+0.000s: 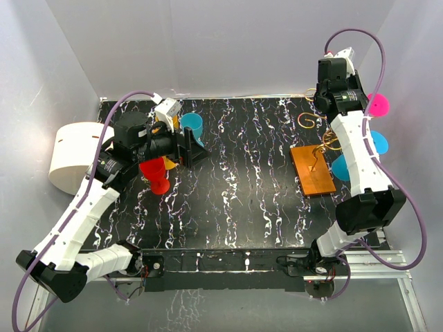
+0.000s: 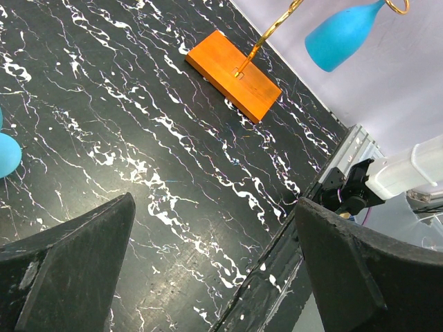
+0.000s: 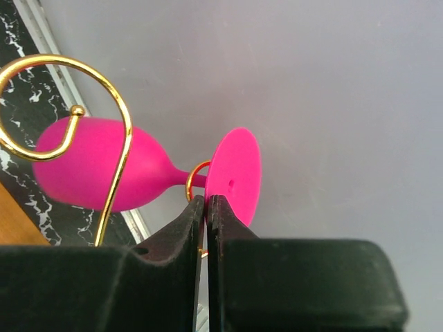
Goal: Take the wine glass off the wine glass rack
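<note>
Right gripper [image 3: 206, 202] is pinched shut just under the stem of the pink wine glass [image 3: 83, 169]; can't tell if it's caught anything. Glass is matte, with a round bowl and flat disc foot, hanging sideways in a gold loop of the wine glass rack [image 1: 308, 181]. Left gripper [image 2: 214, 204] gapes wide, empty.
</note>
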Robot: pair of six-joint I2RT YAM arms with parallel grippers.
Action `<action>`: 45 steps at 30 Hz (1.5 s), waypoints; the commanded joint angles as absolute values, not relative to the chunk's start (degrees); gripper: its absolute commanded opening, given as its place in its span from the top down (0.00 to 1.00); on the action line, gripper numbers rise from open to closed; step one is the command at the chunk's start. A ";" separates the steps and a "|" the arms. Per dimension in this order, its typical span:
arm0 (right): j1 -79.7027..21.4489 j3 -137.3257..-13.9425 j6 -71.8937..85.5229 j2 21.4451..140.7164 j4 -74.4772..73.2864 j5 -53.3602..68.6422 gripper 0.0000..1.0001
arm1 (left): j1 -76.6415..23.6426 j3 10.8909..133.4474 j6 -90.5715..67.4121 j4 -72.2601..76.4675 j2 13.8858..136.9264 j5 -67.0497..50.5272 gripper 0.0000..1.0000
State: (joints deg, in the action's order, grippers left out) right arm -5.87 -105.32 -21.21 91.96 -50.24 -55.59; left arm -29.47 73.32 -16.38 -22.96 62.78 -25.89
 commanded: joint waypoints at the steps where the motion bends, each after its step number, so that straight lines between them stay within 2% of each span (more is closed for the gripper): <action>1: -5.54 -105.95 -23.83 89.10 -45.26 -58.03 0.99 | -29.77 73.39 -15.38 -22.77 61.35 -25.52 0.01; 20: -5.62 -99.46 -30.98 84.76 -40.53 -61.17 1.00 | -30.28 73.56 -15.21 -23.12 61.11 -25.32 0.01; 28: -8.96 -96.98 -32.37 81.60 -41.21 -60.60 1.00 | -30.27 73.52 -15.38 -22.98 61.39 -25.17 0.01; 38: -11.51 -97.62 -28.92 80.47 -43.44 -56.07 1.00 | -30.32 73.41 -15.95 -22.64 61.29 -24.35 0.01; 45: -11.59 -101.76 -25.67 84.41 -43.63 -54.78 1.00 | -30.31 72.95 -17.27 -22.03 60.25 -24.08 0.01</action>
